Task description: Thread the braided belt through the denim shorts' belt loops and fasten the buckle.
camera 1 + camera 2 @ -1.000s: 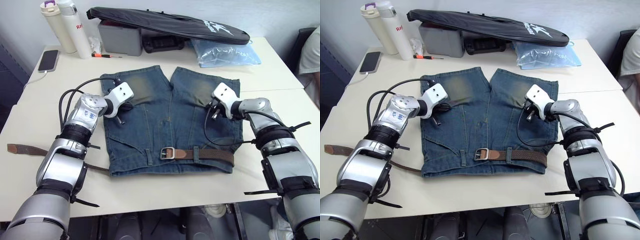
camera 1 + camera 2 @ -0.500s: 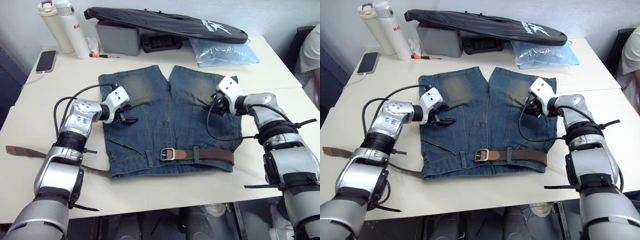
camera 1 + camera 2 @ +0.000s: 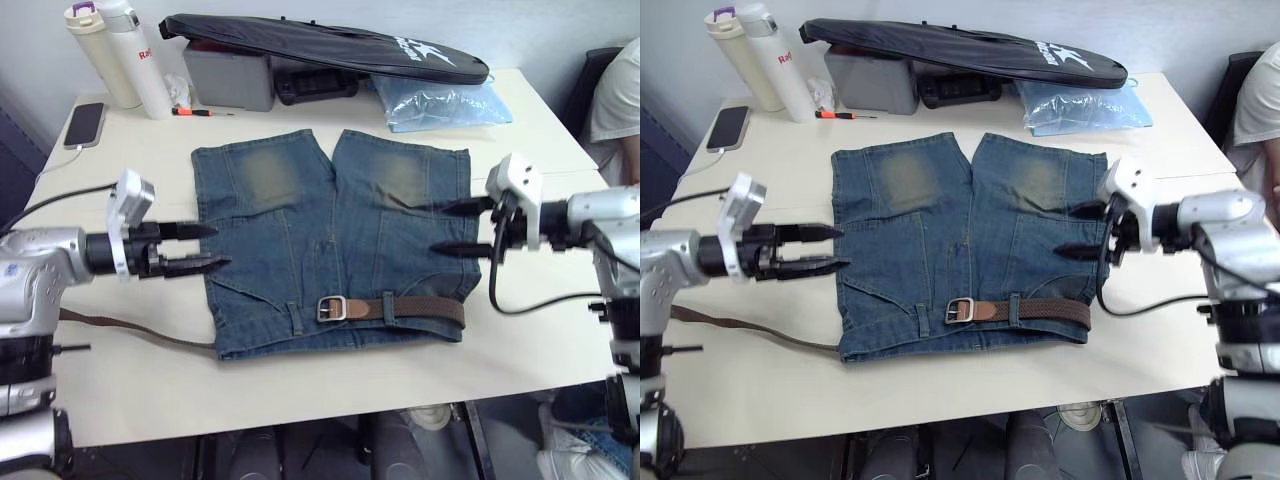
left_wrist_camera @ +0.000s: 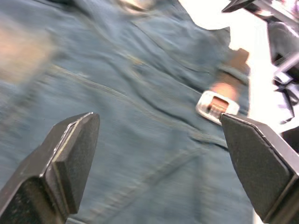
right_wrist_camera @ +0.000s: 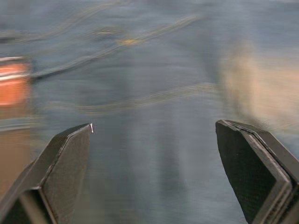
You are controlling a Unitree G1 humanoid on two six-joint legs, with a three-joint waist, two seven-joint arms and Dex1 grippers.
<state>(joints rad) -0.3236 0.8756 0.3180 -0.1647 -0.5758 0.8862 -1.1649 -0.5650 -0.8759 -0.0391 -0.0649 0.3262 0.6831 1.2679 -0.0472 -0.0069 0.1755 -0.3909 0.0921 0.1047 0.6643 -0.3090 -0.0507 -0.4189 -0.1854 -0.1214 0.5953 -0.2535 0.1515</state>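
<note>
The denim shorts (image 3: 330,225) lie flat mid-table, waistband toward me. Along the waistband's right half runs the braided belt (image 3: 420,308), passing under a belt loop (image 3: 391,307), with the silver buckle (image 3: 332,308) near the waistband's middle. The belt's tail (image 3: 130,330) trails left across the table from the shorts' lower left corner. My left gripper (image 3: 220,247) is open at the shorts' left edge, fingers pointing inward, empty. Over the shorts' right edge my right gripper (image 3: 440,227) is open and empty. The left wrist view shows the buckle (image 4: 217,106) beyond the spread fingers.
At the back lie a long black bag (image 3: 330,45) on a grey box (image 3: 235,80), a blue plastic packet (image 3: 440,100), two bottles (image 3: 140,55), a phone (image 3: 83,122) and a small orange-handled tool (image 3: 195,112). A person's sleeve (image 3: 615,100) shows at the right edge.
Both grippers have opened and drawn outward from the shorts' legs to the shorts' left and right edges. The shorts and belt lie as before.
</note>
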